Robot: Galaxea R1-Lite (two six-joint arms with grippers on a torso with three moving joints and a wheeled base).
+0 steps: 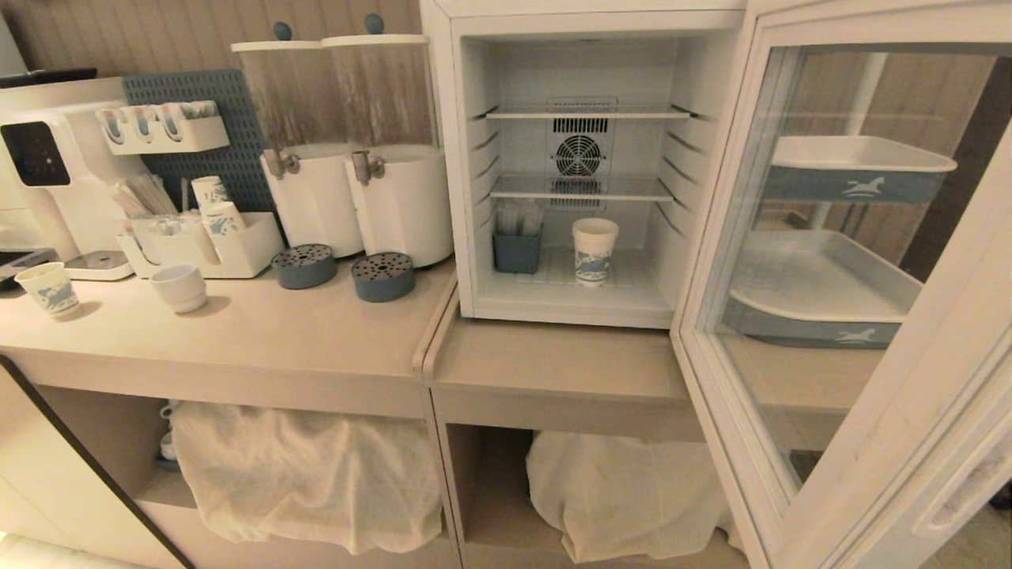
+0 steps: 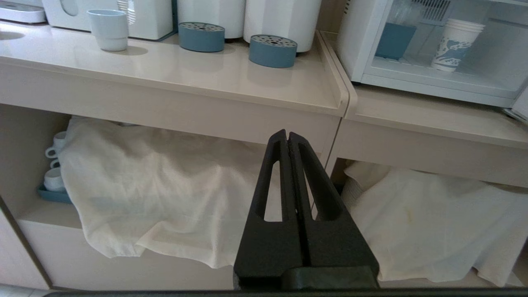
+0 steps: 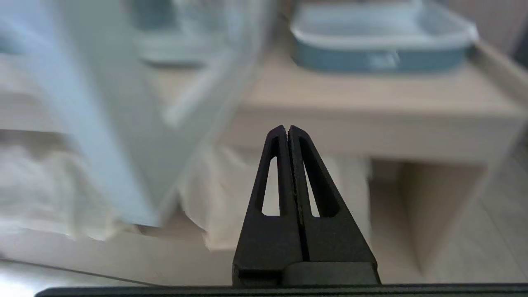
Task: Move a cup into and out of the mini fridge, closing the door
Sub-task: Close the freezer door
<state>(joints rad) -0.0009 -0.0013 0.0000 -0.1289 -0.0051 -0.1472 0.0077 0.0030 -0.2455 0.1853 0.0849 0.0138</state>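
Note:
The white mini fridge (image 1: pixel 455 166) stands open on the counter. Its glass door (image 1: pixel 885 395) is swung wide toward me on the right. The tall white cup (image 1: pixel 594 250) with a blue pattern stands upright on the fridge floor, and shows again as the cup (image 2: pixel 455 44) in the left wrist view. Neither arm shows in the head view. My left gripper (image 2: pixel 287 133) is shut and empty, low in front of the counter's lower shelf. My right gripper (image 3: pixel 287 128) is shut and empty, low beside the door (image 3: pixel 95 123).
A blue holder (image 1: pixel 516 251) stands left of the cup inside the fridge. On the counter are two dispensers (image 1: pixel 356 150), two blue drip pots (image 1: pixel 383 276), a plain white cup (image 1: pixel 179 287) and a short printed cup (image 1: pixel 49 288). Stacked trays (image 1: pixel 814 284) lie behind the door. White cloths (image 1: pixel 308 474) cover the lower shelves.

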